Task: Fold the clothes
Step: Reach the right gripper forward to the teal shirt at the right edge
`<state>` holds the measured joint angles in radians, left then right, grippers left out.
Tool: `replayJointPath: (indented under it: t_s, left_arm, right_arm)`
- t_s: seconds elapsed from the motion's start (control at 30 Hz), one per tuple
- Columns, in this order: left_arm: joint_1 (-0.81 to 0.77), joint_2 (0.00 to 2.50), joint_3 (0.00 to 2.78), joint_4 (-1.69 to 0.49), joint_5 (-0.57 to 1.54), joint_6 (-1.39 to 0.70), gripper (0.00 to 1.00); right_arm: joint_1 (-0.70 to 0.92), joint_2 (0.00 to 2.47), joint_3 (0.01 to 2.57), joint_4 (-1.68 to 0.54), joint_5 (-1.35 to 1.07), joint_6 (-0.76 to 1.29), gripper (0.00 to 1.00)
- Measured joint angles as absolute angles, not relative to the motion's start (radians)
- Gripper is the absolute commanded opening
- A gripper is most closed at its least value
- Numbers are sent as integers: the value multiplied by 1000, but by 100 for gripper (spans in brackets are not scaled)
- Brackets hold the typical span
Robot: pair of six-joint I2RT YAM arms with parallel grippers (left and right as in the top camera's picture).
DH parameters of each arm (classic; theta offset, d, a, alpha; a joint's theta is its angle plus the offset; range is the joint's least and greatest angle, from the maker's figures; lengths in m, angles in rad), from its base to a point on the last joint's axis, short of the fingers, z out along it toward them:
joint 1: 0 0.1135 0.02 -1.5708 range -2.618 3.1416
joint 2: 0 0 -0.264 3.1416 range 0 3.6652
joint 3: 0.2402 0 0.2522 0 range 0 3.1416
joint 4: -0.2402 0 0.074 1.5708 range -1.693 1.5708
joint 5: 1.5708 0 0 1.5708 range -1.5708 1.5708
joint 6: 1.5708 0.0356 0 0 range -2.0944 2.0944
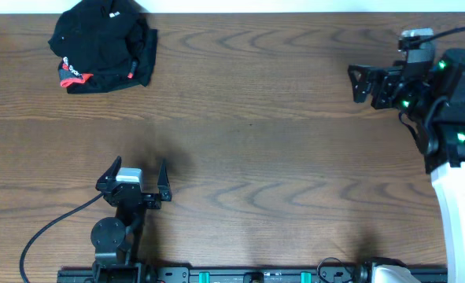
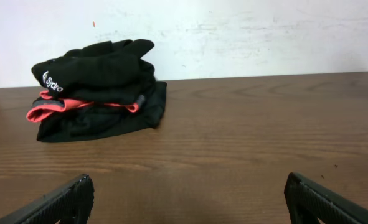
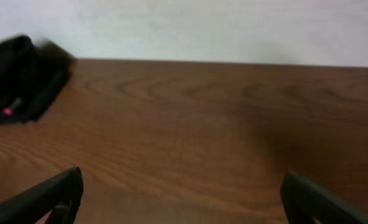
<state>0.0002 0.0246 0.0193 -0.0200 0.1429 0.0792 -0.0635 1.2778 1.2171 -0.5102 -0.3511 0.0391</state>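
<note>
Table (image 1: 279, 157): dark wood grain, fills nearly the whole overhead view; its edges run out of the picture on every side but the far one.
Wall (image 2: 233, 31): pale and scuffed, rising straight behind the table's far edge.
Clothes (image 1: 102, 47): one crumpled black pile at the far left corner of the table, close to the wall and well apart from both arms. A red band with a white edge pokes out low on its left side. I can't tell how many garments are bundled in it. From the left wrist the clothes (image 2: 99, 93) show some white lettering, cut off by a fold. From the right wrist the clothes (image 3: 18, 78) are only a dark blur at the left edge.
Right claw (image 1: 353, 85): far right of the table, pointing left, spread wide with nothing between the jaws. The arm behind it is partly out of the picture. Its own camera catches just the two tips around the right claw (image 3: 182, 177).
Left claw (image 1: 140, 163): near the front edge, pointing toward the wall, jaws gaping and empty. Its own view of the left claw (image 2: 187, 180) shows only the fingertip corners.
Cable (image 1: 51, 228): black, looping from the left arm off the bottom edge.
</note>
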Motion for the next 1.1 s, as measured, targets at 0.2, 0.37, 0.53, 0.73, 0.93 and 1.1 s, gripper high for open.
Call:
replayJointPath:
  t_s: [0.2,0.37,0.53,0.73,0.93,1.1]
  left_arm:
    - [0,25,19,-20,143,80,98]
    - [0,25,19,-20,143,79,98]
    - [0,25,19,-20,143,79,98]
    - [0,25,19,-20,143,79,98]
    - [0,25,19,-20,143,79,98]
    - [0,25,19,-20,143,79,98]
  right_arm:
    - [17,1299,1217,-513,-306,20,99]
    - [74,1299,1220,-513,-278,12,99]
    - [97,1299,1225,-513,-253,9,99]
    - [138,1299,1230,-485,-210,8,99]
    - [216,1301,1291,-481,-200,6,99]
    - [257,1300,1366,-485,-204,-1,99]
